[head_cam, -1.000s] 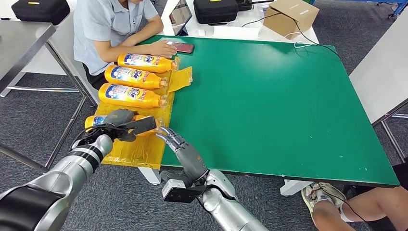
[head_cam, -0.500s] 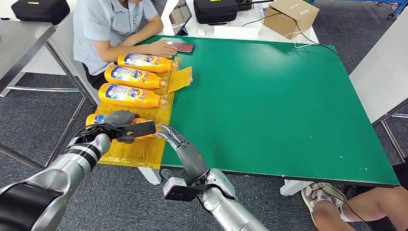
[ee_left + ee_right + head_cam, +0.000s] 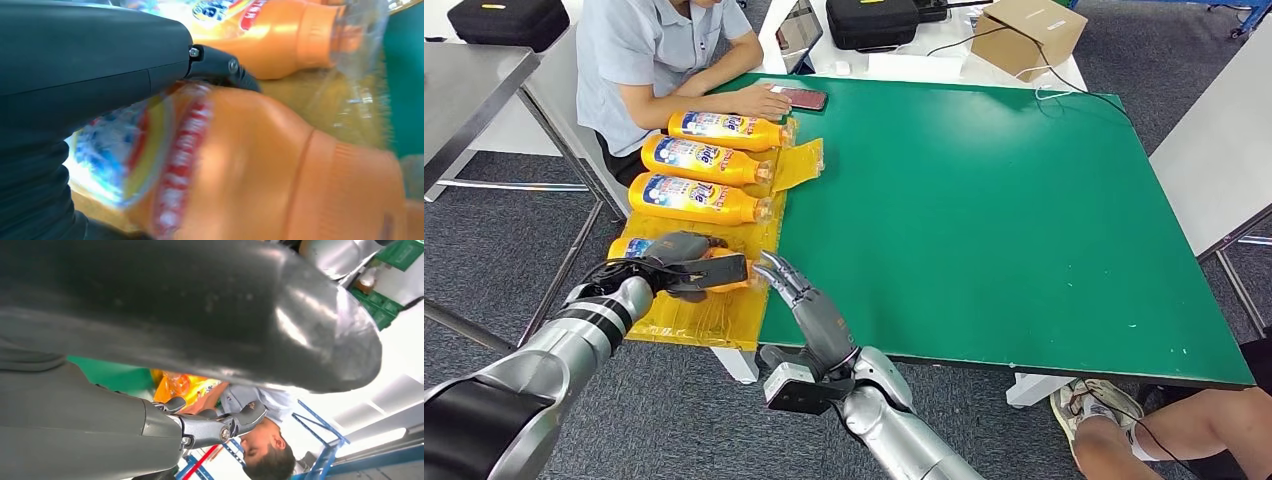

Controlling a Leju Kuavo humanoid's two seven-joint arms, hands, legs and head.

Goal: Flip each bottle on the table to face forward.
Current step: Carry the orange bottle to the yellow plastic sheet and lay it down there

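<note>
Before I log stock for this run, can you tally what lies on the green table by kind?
Orange bottles: 4, nearest gripped by left robot hand
Yellow plastic sheet: 1
Phone: 1
Total: 6

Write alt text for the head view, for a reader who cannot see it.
The robot's left hand grips the nearest of four orange bottles lying in a row on yellow plastic sheet at the left edge of a green table. Its right hand reaches toward that bottle's cap end, fingers apart. A person sits at the far corner, one hand by a phone.
</note>
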